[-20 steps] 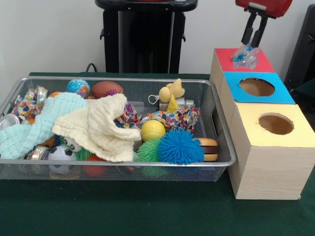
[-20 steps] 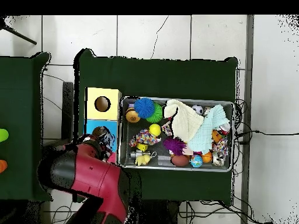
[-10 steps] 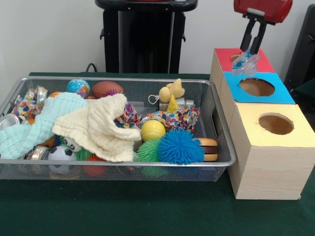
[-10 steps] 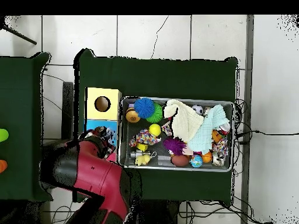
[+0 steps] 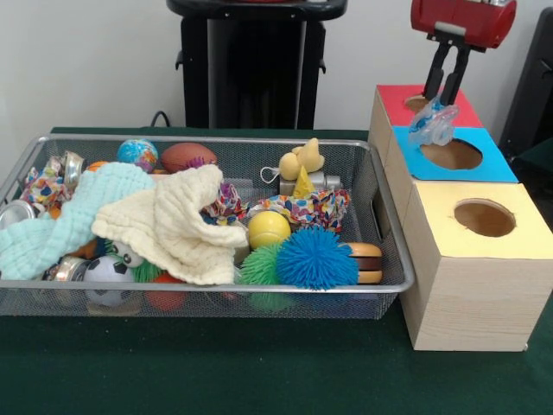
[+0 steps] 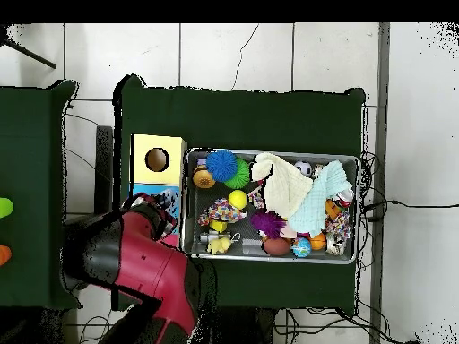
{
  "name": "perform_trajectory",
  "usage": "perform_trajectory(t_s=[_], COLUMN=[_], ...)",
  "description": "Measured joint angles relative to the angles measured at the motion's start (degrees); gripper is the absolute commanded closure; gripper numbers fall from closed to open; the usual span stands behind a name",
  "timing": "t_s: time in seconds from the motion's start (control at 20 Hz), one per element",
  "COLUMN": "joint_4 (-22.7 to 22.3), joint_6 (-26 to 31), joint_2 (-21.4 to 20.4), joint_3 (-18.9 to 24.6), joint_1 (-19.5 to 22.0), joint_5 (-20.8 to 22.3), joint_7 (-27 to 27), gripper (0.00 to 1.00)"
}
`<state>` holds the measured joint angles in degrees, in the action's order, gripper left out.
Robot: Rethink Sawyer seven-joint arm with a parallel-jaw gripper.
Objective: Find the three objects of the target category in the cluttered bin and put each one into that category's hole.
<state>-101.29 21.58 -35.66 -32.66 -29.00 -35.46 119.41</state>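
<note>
My gripper hangs over the boxes at the right, its fingers shut on a crumpled clear plastic piece with blue tints. The piece dangles above the seam between the red-topped box and the blue-topped box, at the far left rim of the blue hole. In the overhead view the red arm hides the red box and the plastic piece. The wire bin holds several balls, cloths and cans.
The yellow-topped box with its own hole stands nearest the table's front. In the bin lie a cream cloth, a mint cloth, a blue spiky ball, a yellow ball and a toy burger.
The gripper has carried the plastic piece from above the red box toward the blue box, and it now hangs lower in the front view. Nothing in the bin moved.
</note>
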Motion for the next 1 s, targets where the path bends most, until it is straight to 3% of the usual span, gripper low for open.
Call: perform_trajectory(t_s=[1.0], joint_4=[-0.37], joint_6=[-2.59], joint_2=[2.94], joint_3=[0.26], joint_1=[-2.28], joint_5=[-4.25], joint_7=[0.38], gripper=[1.0])
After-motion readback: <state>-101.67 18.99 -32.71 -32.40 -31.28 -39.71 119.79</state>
